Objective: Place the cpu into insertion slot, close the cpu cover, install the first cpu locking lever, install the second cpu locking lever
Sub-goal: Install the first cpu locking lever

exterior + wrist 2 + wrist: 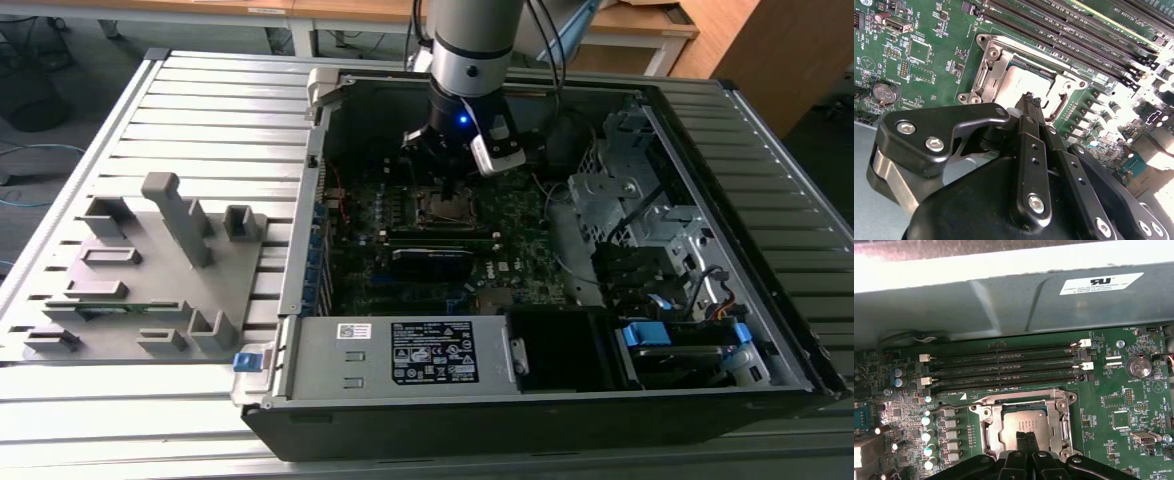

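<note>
Inside an open computer case (314, 200), the cpu (1019, 421) (1021, 80) lies in the insertion slot (985, 412) (985, 55), its grey metal top showing. The silver cpu cover (1056, 422) (983, 77) lies flat around it as a frame. My gripper (1024, 436) (1029, 98) (447, 185) hangs right over the cpu's near edge. Its two black fingers are pressed together, with nothing visible between them. I cannot tell whether the tips touch the chip. The locking levers are not clear to me.
Long black memory slots (1004, 367) (1069, 35) run beside the socket. A coin battery (1139, 366) (883, 92) sits on the green board. The case wall (1004, 305) rises behind. A grey fixture tray (147, 270) lies at the exterior view's left, and a power supply (400, 350) at the front.
</note>
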Controlling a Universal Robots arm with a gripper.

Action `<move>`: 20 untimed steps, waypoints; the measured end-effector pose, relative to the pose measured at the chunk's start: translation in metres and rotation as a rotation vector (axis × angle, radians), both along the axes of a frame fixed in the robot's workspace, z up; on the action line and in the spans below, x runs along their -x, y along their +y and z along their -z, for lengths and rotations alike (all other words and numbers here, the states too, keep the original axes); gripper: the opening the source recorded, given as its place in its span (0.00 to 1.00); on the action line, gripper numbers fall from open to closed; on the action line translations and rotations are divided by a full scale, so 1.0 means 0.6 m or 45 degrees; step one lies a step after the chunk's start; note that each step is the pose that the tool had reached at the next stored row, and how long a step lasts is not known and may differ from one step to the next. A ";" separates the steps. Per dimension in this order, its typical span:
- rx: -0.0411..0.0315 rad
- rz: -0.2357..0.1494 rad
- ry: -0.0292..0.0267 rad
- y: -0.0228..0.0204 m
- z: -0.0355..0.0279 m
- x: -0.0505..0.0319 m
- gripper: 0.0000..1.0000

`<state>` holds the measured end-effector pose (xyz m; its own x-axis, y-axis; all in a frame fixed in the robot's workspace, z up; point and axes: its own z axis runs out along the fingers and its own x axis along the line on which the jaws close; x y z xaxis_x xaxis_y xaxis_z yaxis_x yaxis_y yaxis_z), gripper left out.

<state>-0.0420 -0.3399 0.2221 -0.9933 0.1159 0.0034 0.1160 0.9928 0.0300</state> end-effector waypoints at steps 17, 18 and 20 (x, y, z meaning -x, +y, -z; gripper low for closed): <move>0.0001 0.000 0.0001 0.0000 -0.008 0.000 0.11; -0.0001 0.000 -0.0001 0.0000 -0.008 0.000 0.11; -0.0003 0.000 -0.0002 0.0000 -0.009 0.000 0.11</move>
